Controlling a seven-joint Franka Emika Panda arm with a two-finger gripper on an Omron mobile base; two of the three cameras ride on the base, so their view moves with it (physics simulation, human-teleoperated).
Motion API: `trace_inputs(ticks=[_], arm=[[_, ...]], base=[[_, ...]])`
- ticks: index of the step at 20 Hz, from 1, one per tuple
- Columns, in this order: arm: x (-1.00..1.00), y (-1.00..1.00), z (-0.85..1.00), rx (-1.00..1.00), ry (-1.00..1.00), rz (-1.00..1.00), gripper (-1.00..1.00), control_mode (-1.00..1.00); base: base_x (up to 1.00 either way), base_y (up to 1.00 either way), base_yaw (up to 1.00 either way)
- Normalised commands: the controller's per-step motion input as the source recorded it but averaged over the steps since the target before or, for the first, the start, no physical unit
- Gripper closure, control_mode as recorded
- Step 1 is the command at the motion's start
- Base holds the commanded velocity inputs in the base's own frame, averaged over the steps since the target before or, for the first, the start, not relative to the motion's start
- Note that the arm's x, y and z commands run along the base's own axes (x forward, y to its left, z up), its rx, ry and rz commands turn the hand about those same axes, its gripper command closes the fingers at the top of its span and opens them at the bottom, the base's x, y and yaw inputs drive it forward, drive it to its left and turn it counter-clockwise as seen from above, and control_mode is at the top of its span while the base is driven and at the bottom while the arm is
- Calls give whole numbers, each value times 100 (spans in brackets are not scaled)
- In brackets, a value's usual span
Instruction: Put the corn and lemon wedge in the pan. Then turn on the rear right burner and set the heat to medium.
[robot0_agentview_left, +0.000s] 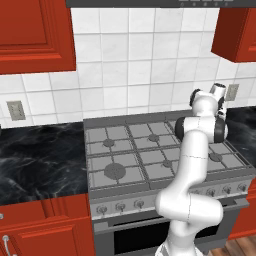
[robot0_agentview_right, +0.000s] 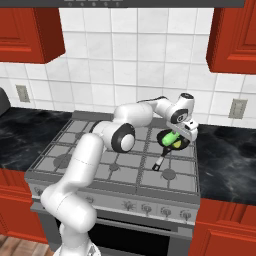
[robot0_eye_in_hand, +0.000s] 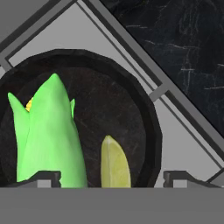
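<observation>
The black pan (robot0_eye_in_hand: 131, 100) sits on the grate at the stove's rear right, and its short handle (robot0_agentview_right: 159, 163) points toward the front. In it lies the green corn (robot0_eye_in_hand: 50, 135), tapered end away from the hand, with yellow kernels showing at its tip. Beside the corn rests the small yellow lemon wedge (robot0_eye_in_hand: 115, 164), also in the pan. My gripper (robot0_eye_in_hand: 111, 179) hovers just above the pan with its fingertips (robot0_eye_in_hand: 43, 178) far apart, open, gripping nothing. In the right base view the gripper (robot0_agentview_right: 184, 133) hangs over the pan (robot0_agentview_right: 170, 142) and the corn (robot0_agentview_right: 172, 136). The pan covers the rear right burner.
The steel stove (robot0_agentview_left: 125, 187) has grey grates, with a large burner (robot0_agentview_left: 116, 171) at front left and a row of knobs (robot0_agentview_right: 145, 209) along its front. Black marble counter (robot0_eye_in_hand: 183, 48) runs to the right of the pan. Red cabinets hang above on both sides.
</observation>
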Motion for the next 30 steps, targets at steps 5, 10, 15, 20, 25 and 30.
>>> trace_inputs(ticks=[5,10,15,20,25,30], arm=[[-14,1,8,0,-2,0,-100,-100],[-62,12,27,0,-7,0,-100,-100],[-66,27,33,0,-12,0,-100,-100],[-58,34,27,0,-12,0,-100,-100],[-59,31,29,0,-6,0,-100,-100],[-63,26,7,0,0,0,-100,-100]], base=[[0,0,0],[0,0,0],[0,0,0],[0,0,0],[0,0,0],[0,0,0]])
